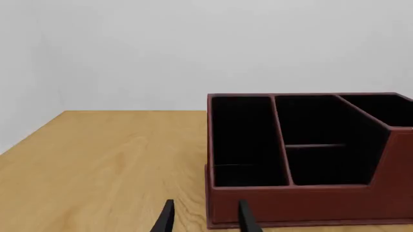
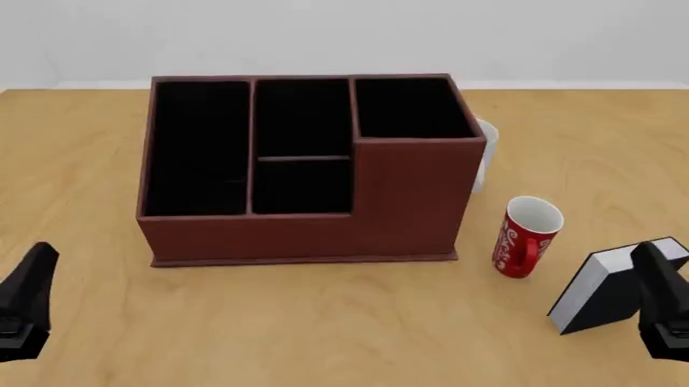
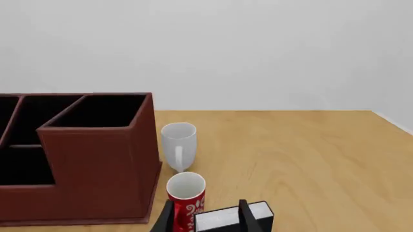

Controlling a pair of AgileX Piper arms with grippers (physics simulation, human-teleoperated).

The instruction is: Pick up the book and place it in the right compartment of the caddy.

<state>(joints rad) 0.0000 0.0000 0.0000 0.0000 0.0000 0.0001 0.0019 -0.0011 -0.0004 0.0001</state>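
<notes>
Pale, plain walls closed off the far side of a light wooden table (image 2: 323, 322), whose grain ran toward the arms.

On the right, the right gripper (image 3: 206, 216) hung low over the near right part of the table with its two dark fingers (image 3: 247, 215) parted. The book (image 2: 608, 282), a black slab with white page edges, lay tilted on the table just beyond and below them. In the right wrist view its near end showed in the gap between the fingers, but whether either finger touched it could not be told, and nothing showed a grasp.

On the left, the left gripper (image 1: 204, 216) sat near the table's front left. Its fingers (image 1: 167, 215) stood apart with only bare wood and the caddy's near corner showing between them; they held nothing.

The caddy (image 2: 312, 234), red-brown with black lining, stood upright in the middle of the table, well apart from both grippers. Its right compartment (image 2: 411, 109), behind the tall front wall, held only dark lining.

A red mug (image 2: 525, 235) with white lettering stood upright between the caddy and the book, near the caddy's right wall and just beside the book. A white mug (image 3: 177, 145) stood farther back, close against the caddy's right side.
</notes>
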